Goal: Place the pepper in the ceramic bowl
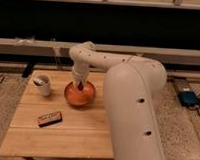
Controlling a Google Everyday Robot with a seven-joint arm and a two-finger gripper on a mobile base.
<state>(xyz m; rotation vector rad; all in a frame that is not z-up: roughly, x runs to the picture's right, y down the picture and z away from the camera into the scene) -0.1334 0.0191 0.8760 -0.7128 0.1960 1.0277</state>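
White mug and dark orange-labelled bar on wooden table
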